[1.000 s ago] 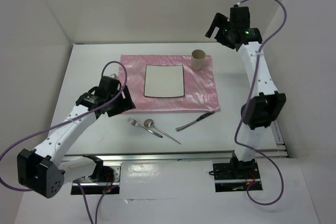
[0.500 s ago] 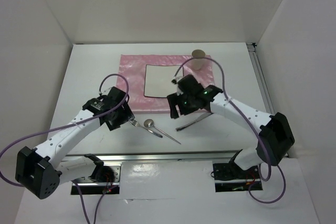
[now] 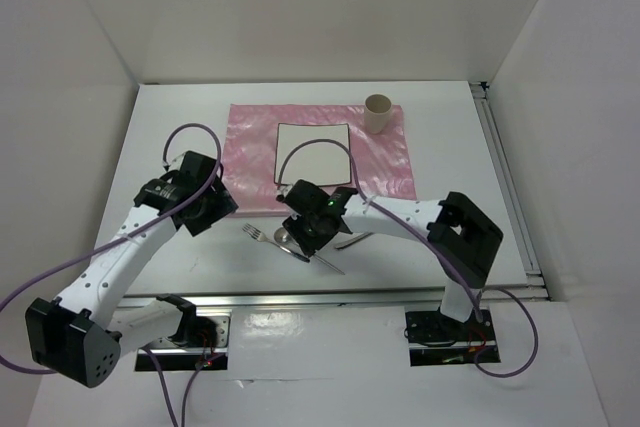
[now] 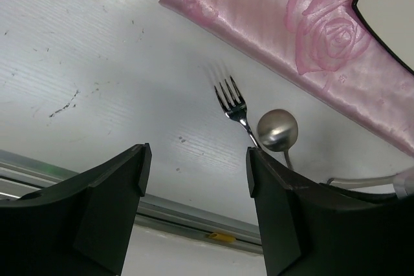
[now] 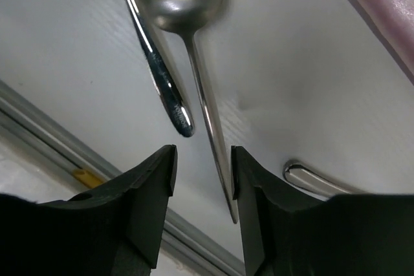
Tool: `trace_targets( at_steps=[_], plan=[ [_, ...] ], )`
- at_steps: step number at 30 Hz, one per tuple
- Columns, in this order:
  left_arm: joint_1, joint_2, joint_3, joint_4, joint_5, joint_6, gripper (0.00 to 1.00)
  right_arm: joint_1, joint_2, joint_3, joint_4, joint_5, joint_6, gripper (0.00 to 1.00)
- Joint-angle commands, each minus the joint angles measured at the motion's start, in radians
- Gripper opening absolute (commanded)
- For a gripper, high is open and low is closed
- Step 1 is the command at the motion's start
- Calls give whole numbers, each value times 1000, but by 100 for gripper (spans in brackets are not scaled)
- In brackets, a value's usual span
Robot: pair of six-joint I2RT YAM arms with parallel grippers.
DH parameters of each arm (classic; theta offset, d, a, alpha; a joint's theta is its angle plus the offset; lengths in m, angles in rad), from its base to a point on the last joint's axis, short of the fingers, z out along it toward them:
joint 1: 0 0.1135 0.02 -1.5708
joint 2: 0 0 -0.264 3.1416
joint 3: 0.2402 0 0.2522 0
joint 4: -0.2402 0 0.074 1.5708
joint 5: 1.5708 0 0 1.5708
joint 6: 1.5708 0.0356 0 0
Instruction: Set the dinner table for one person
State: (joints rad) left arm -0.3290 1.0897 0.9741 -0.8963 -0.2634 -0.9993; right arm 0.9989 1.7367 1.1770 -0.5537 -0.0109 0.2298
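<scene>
The dinner table (image 3: 180, 127) is a white top with a rail along its near edge. A fork (image 3: 258, 234), a spoon (image 3: 327, 262) and a knife (image 3: 372, 229) lie near that front edge. My right gripper (image 3: 302, 235) is open and low over the spoon. In the right wrist view the spoon handle (image 5: 206, 111) runs between its fingertips (image 5: 204, 172), touching neither that I can tell. The fork handle (image 5: 158, 72) lies just left. My left gripper (image 3: 220, 210) is open and empty, left of the fork (image 4: 231, 103) and the spoon bowl (image 4: 278, 128).
A pink cloth (image 3: 390, 162) lies mid-table with a white square plate (image 3: 313, 154) on it and a tan cup (image 3: 378, 113) at its far right corner. The knife's handle end (image 5: 310, 179) lies right of my right fingers. The metal rail (image 4: 194, 214) runs close below.
My right arm swung from high at the far right down to the cutlery at the front, over the spoon. My left gripper drew back a little to the left.
</scene>
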Motion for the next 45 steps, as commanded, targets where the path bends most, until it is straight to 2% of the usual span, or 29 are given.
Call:
trace_targets(
  at_steps=[1, 8, 14, 15, 21, 25, 30, 36, 38, 45],
  plan=[
    [15, -25, -14, -6, 32, 40, 77, 4, 61, 78, 58, 29, -29, 52],
    [24, -25, -32, 14, 41, 60, 77, 4, 124, 78, 67, 74, -29, 54],
    [33, -4, -32, 23, 50, 70, 77, 4, 144, 46, 67, 94, -18, 47],
    [33, 5, -32, 33, 50, 70, 77, 4, 144, 46, 67, 94, -8, 43],
    [33, 6, -41, 42, 50, 79, 77, 23, 133, 13, 57, 137, -20, 32],
    [33, 16, -41, 56, 61, 88, 77, 43, 100, -5, 35, 137, -38, 14],
    [42, 16, -32, 46, 50, 97, 77, 67, -34, -40, 35, 126, -58, 0],
    [51, 16, -23, 46, 41, 106, 77, 67, -173, -21, -52, 210, -49, 0],
    [60, 7, -23, 46, 50, 97, 77, 17, -195, 9, -83, 198, -11, 0],
    [61, -2, -23, 65, 73, 97, 77, -307, -220, 73, -149, 72, 115, 0]
  ],
)
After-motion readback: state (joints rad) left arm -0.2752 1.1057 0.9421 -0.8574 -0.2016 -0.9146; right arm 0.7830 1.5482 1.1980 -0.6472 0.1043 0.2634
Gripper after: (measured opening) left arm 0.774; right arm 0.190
